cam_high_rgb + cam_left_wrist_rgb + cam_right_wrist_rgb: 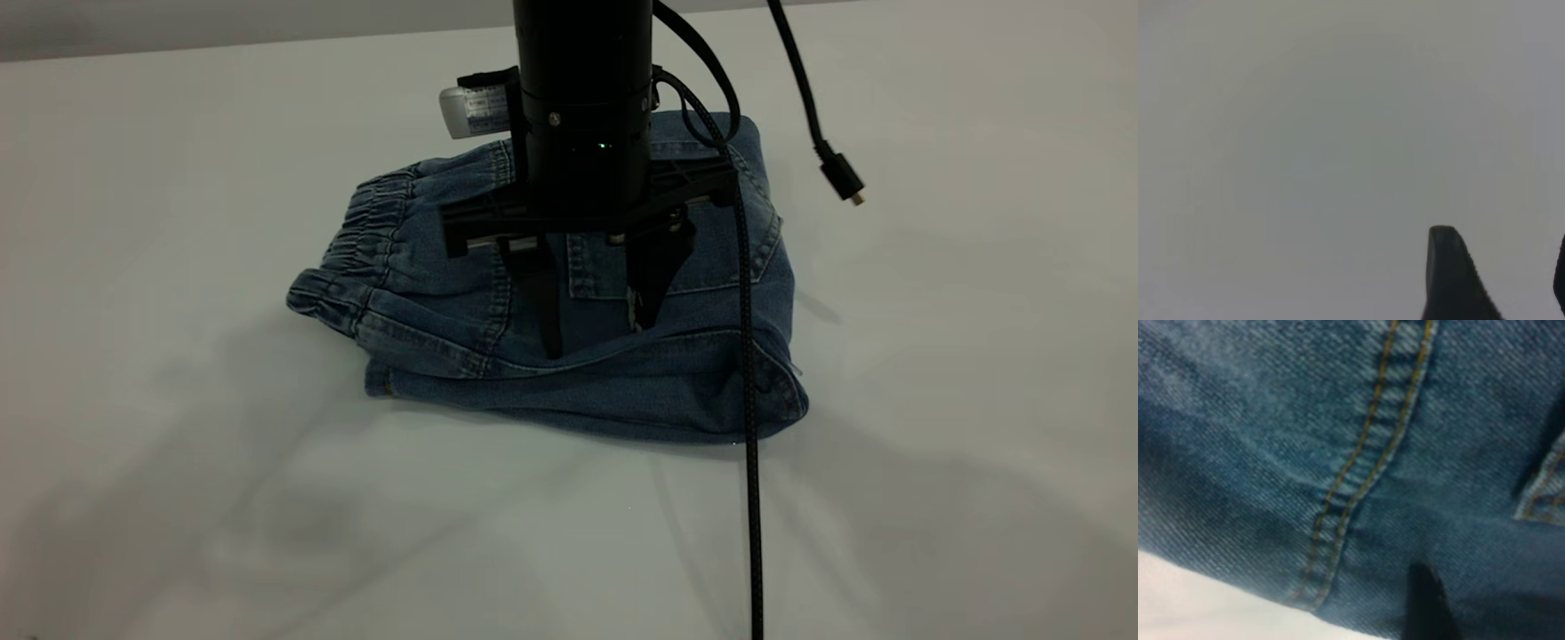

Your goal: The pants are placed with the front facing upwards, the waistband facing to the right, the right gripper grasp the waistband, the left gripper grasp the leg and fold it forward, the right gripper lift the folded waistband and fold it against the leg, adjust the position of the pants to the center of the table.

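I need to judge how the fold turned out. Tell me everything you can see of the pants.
The pants are blue denim with tan stitching, folded into a compact bundle near the middle of the table. The gathered waistband sticks out at the exterior view's left; a patch pocket faces up. The right gripper, fingers apart, stands tips-down on the top layer.

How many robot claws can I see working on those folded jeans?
1. The right gripper hangs open over the middle of the folded pants, its fingertips down at the denim. The left gripper is elsewhere, over bare table.
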